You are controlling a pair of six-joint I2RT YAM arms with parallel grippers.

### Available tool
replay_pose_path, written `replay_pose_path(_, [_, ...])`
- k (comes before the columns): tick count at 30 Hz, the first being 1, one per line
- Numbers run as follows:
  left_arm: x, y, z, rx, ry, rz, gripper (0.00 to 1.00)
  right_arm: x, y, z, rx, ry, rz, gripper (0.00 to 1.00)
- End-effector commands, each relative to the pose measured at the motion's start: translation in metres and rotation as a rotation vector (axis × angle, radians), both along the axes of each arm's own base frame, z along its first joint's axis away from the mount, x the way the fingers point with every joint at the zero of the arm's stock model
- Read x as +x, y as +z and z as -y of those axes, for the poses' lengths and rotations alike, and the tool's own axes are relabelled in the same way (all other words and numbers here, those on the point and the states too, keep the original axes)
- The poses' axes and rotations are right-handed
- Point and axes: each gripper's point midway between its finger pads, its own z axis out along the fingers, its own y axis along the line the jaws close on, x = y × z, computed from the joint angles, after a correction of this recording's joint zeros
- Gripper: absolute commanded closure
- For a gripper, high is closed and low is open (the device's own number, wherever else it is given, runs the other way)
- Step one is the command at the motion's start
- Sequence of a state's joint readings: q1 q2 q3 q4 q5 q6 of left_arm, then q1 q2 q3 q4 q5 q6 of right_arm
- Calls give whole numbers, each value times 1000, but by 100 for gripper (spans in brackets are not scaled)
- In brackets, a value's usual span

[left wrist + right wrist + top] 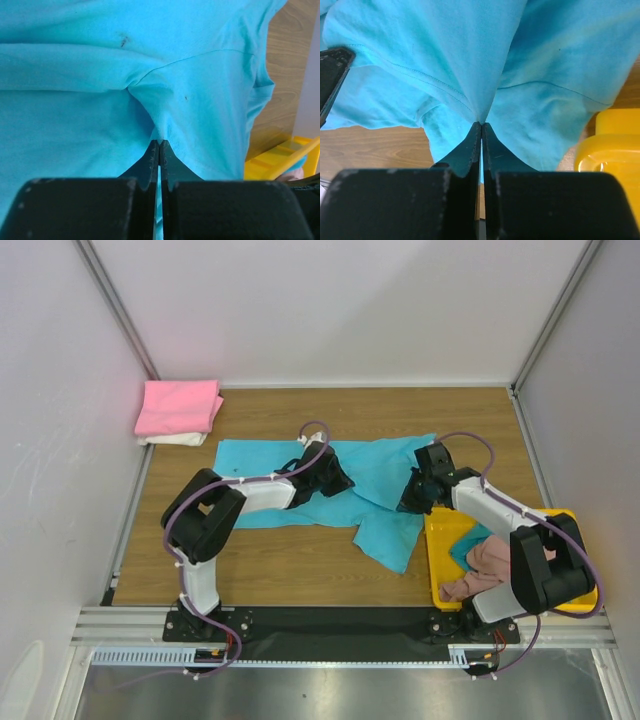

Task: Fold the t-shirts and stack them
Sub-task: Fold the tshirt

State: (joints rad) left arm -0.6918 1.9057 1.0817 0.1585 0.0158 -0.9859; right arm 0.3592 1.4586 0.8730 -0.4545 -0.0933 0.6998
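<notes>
A turquoise blue t-shirt [375, 472] lies spread across the middle of the wooden table, with one part trailing toward the near edge. My left gripper [343, 480] is shut on a pinch of its cloth [190, 100], which puckers up into the fingertips [159, 143]. My right gripper [407, 500] is shut on another fold of the same shirt [470, 60], close to the yellow tray. A folded bright pink t-shirt [178, 405] rests on a folded cream white one [172, 439] at the back left. A dusty pink t-shirt [482, 568] and a teal one [466, 544] lie crumpled in the tray.
The shallow yellow plastic tray [437, 540] sits at the near right, beside the right arm's base; its rim also shows in both wrist views [280, 160] [615, 145]. White walls enclose the table on the left, back and right.
</notes>
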Motion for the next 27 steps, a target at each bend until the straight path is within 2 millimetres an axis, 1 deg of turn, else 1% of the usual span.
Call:
replay_pose_path(1, [-4, 33, 9, -71, -17, 42, 100, 4, 18, 7, -16, -5, 34, 100])
replay_pose_path(6, [-13, 27, 11, -77, -31, 14, 100, 2, 18, 17, -32, -18, 28, 100])
replay_pose_path(11, [-18, 25, 14, -81, -43, 3, 100, 0, 14, 23, -50, -13, 17, 100])
replay_pose_path(19, [-23, 16, 14, -69, -59, -19, 99, -2, 3, 23, -56, 11, -18, 100])
replay_pose_path(21, [-23, 18, 15, -66, -65, -16, 96, -2, 1, 23, -58, 20, -27, 98])
replay_pose_path(22, [-23, 20, 15, -63, -73, -8, 93, -2, 2, 22, -57, 25, -28, 93])
replay_pose_path(23, [-23, 21, 14, -53, -74, -10, 86, -1, 4, 21, -57, 33, -26, 81])
replay_pose_path(24, [-23, 25, 14, -51, -76, -4, 82, 1, 6, 22, -63, 41, -23, 77])
replay_pose_path(25, [-21, 30, 12, -35, -80, 5, 73, 4, 14, 20, -58, 48, -15, 73])
replay_pose_path(26, [-20, 36, 11, -28, -81, 15, 67, 7, 19, 20, -61, 52, -7, 67])
replay_pose_path(27, [-16, 47, 8, -17, -69, 43, 59, 6, 21, 21, -73, 74, -18, 66])
